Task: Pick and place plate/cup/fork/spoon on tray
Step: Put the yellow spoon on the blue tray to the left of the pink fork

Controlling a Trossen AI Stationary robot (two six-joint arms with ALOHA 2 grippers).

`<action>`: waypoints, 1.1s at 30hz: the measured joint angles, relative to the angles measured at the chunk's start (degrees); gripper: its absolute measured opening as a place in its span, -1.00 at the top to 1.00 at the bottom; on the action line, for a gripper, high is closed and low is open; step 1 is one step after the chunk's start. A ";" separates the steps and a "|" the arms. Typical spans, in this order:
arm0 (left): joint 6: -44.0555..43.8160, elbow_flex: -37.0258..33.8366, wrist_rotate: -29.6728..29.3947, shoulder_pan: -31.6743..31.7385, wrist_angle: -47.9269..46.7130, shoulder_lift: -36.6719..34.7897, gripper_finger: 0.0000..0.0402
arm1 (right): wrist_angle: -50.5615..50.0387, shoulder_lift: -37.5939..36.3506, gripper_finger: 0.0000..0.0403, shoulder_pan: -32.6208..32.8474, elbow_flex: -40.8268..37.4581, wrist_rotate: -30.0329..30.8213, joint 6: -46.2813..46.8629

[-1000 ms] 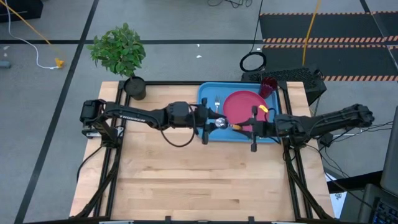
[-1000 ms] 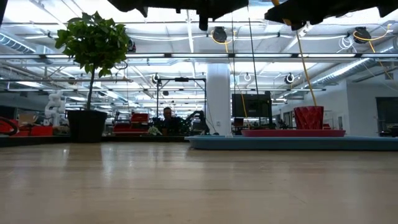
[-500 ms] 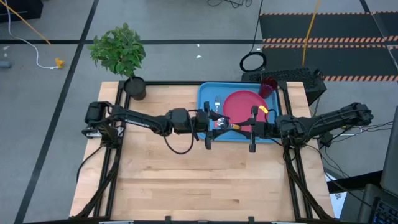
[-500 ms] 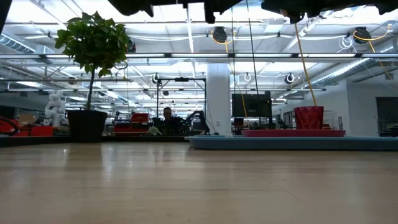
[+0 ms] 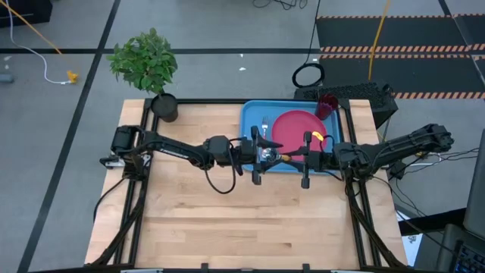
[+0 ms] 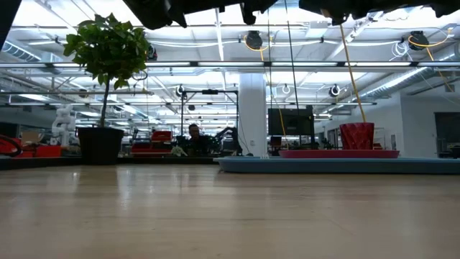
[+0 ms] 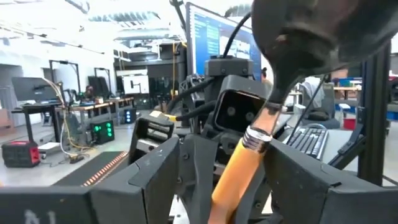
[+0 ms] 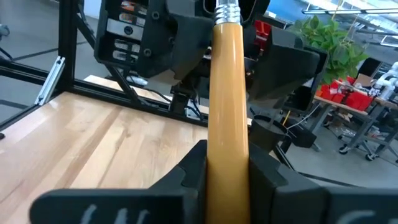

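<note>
The spoon (image 5: 277,155), with a silver bowl and an orange handle, hangs level above the near rim of the light-blue tray (image 5: 252,114). My right gripper (image 5: 300,158) is shut on its handle. My left gripper (image 5: 262,157) is open; its fingers (image 7: 155,177) stand on either side of the spoon's bowl end, and I see no touch. The pink-red plate (image 5: 292,127) lies in the tray, with the fork (image 5: 264,125) beside it. The maroon cup (image 5: 327,106) stands at the tray's far right corner. My right gripper pinches the spoon's orange handle (image 8: 228,124) between its two fingers. The fingers come level from the table's right and lie along the handle. The spoon sticks out level toward the table's left, clear of the tray, its bowl (image 7: 311,37) between my left gripper's fingers.
A potted plant (image 5: 164,106) in a black pot stands at the table's far left. The bare wooden tabletop (image 5: 242,220) spreads across the near half. A black box (image 5: 356,91) lies beyond the tray's far right.
My left gripper has moved toward the table's right edge, closing on my right gripper, so its fingers now stand around the spoon's bowl end. My right gripper has shifted slightly left with the spoon, which stays level.
</note>
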 joint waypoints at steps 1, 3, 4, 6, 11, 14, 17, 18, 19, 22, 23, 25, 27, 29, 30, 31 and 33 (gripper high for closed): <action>0.02 0.00 0.36 -0.07 0.03 0.00 -0.13 | 0.16 0.02 0.74 0.00 0.00 0.00 -0.02; 0.05 0.00 0.94 -0.06 0.22 0.00 -0.09 | 0.60 0.02 0.74 0.00 0.00 -0.01 -0.02; 0.05 0.00 0.95 -0.06 0.22 0.00 -0.06 | 0.90 0.02 0.73 0.00 0.00 -0.06 0.00; 0.13 0.00 1.01 -0.06 0.08 0.00 0.03 | 1.09 0.02 0.72 0.00 0.00 -0.13 0.04; 0.65 0.00 3.14 -0.06 0.14 0.00 0.31 | 1.09 0.00 0.74 0.00 0.00 -0.17 0.03; 0.66 0.00 3.70 -0.06 0.14 0.00 0.43 | 1.04 0.00 0.73 0.00 0.00 -0.20 0.06; 1.39 0.00 4.44 -0.06 0.15 0.00 0.52 | 1.00 0.00 0.72 0.00 0.00 -0.28 0.10; 1.48 0.00 4.82 -0.06 0.16 0.00 0.55 | 1.00 0.02 0.72 0.00 0.00 -0.28 0.14; 1.58 0.00 5.10 -0.06 0.22 0.00 0.59 | 1.02 0.00 0.72 0.00 0.00 -0.27 0.23; 2.17 0.00 5.22 -0.03 0.37 0.00 0.72 | 1.10 -0.01 0.72 0.00 0.00 -0.21 0.61; 2.31 0.00 5.21 0.00 0.40 0.00 0.76 | 1.11 -0.02 0.72 0.00 0.00 -0.16 0.72; 2.67 0.00 5.20 0.04 0.42 0.00 0.78 | 1.13 -0.04 0.72 0.00 0.00 -0.15 0.73; 2.79 0.00 5.23 0.00 0.42 0.00 0.78 | 1.11 -0.04 0.72 0.00 0.00 -0.16 0.69; 2.76 0.00 5.28 -0.02 0.42 0.00 0.77 | 1.11 -0.04 0.72 0.00 0.00 -0.17 0.66; 2.78 0.00 5.30 -0.02 0.40 0.00 0.76 | 1.11 -0.04 0.71 0.00 0.00 -0.17 0.60; 2.80 0.00 5.30 -0.02 0.40 0.00 0.75 | 1.11 -0.04 0.71 0.00 0.00 -0.19 0.50; 2.83 0.00 5.44 -0.03 0.40 0.00 0.73 | 1.09 -0.02 0.71 0.00 0.00 -0.20 0.42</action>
